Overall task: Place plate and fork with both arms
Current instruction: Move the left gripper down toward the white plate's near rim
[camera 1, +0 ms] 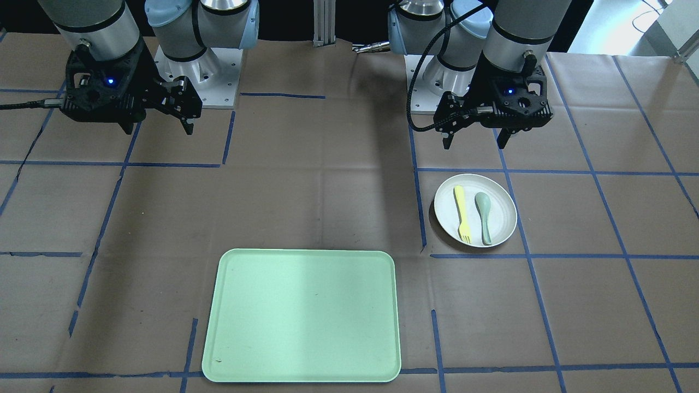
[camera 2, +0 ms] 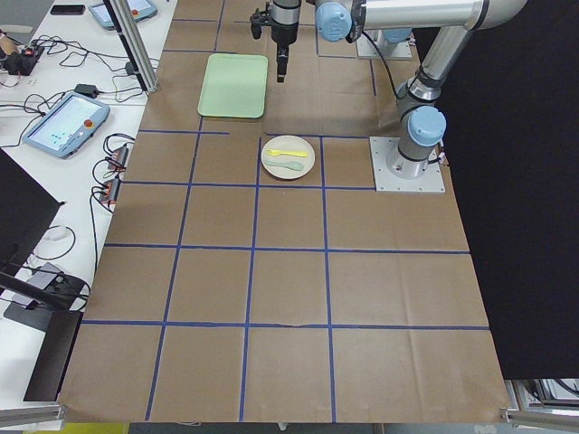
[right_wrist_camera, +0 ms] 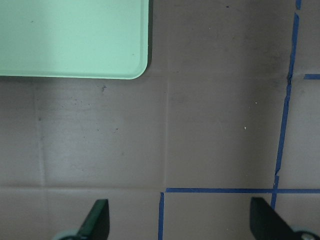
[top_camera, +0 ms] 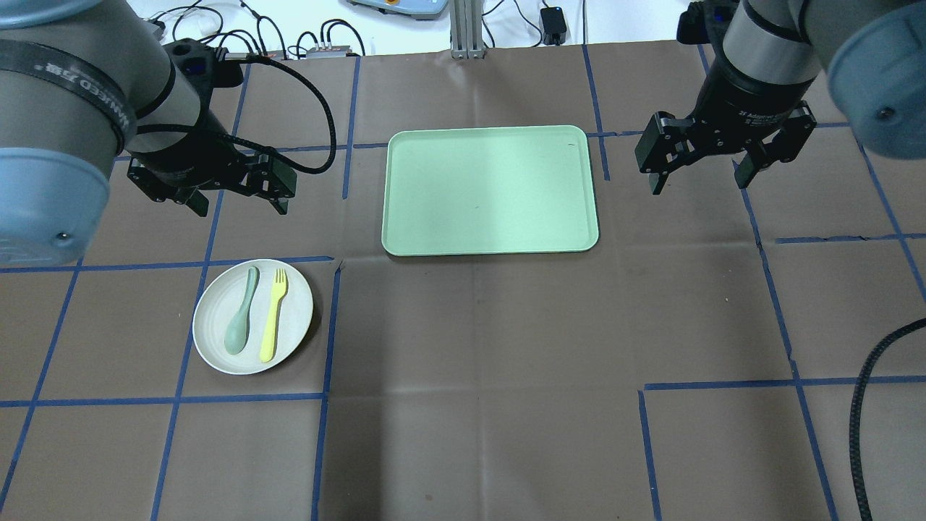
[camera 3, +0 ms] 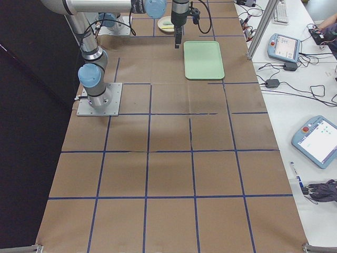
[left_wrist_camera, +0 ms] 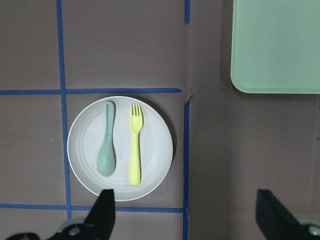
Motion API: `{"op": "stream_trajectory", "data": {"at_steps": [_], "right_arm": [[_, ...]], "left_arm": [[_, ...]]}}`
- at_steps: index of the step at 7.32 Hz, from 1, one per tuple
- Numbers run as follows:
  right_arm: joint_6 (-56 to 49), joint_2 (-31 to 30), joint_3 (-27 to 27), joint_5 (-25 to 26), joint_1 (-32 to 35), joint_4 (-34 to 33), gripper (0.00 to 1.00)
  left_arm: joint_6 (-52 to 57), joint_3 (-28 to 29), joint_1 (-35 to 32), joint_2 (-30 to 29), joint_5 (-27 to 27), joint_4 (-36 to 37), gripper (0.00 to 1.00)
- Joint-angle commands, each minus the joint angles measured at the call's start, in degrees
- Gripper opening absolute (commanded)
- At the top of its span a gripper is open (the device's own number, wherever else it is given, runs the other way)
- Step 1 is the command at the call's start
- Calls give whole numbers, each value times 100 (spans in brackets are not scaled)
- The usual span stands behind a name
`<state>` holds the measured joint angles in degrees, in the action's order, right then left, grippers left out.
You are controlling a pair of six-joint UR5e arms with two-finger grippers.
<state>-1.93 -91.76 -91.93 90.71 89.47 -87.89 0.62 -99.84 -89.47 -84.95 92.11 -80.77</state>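
Note:
The off-white plate [top_camera: 298,307] lies on the table on my left, on the right in the front view [camera 1: 505,210] and on the left in the left wrist view [left_wrist_camera: 155,150]. On it lie the pale yellow fork [top_camera: 274,315] [camera 1: 462,213] [left_wrist_camera: 135,150] and a grey-green spoon [top_camera: 241,325] [left_wrist_camera: 107,150], side by side. My left gripper [top_camera: 240,210] [camera 1: 474,142] [left_wrist_camera: 187,220] hangs open and empty above the table near the plate. My right gripper [top_camera: 698,184] [camera 1: 158,130] [right_wrist_camera: 177,222] is open and empty, right of the tray.
A pale green rectangular tray [top_camera: 492,192] [camera 1: 303,316] [right_wrist_camera: 70,35] lies at the middle of the far side, with nothing on it. Brown paper with blue tape lines covers the table. Cables and teach pendants [camera 3: 284,46] lie off the far edge.

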Motion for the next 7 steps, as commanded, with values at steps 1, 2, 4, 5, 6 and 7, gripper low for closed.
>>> {"op": "stream_trajectory", "data": {"at_steps": [1, 2, 4, 5, 6, 7], "right_arm": [[0, 0, 0, 8, 0, 0, 100], [0, 0, 0, 8, 0, 0, 100], [0, 0, 0, 8, 0, 0, 100], [0, 0, 0, 0, 0, 0, 100], [0, 0, 0, 8, 0, 0, 100], [0, 0, 0, 8, 0, 0, 100]], "left_arm": [[9, -10, 0, -13, 0, 0, 100], [9, -10, 0, -4, 0, 0, 100], [18, -1, 0, 39, 0, 0, 100], [-26, 51, 0, 92, 61, 0, 100], [-26, 87, -43, 180, 62, 0, 100], [-113, 61, -18, 94, 44, 26, 100]]}}
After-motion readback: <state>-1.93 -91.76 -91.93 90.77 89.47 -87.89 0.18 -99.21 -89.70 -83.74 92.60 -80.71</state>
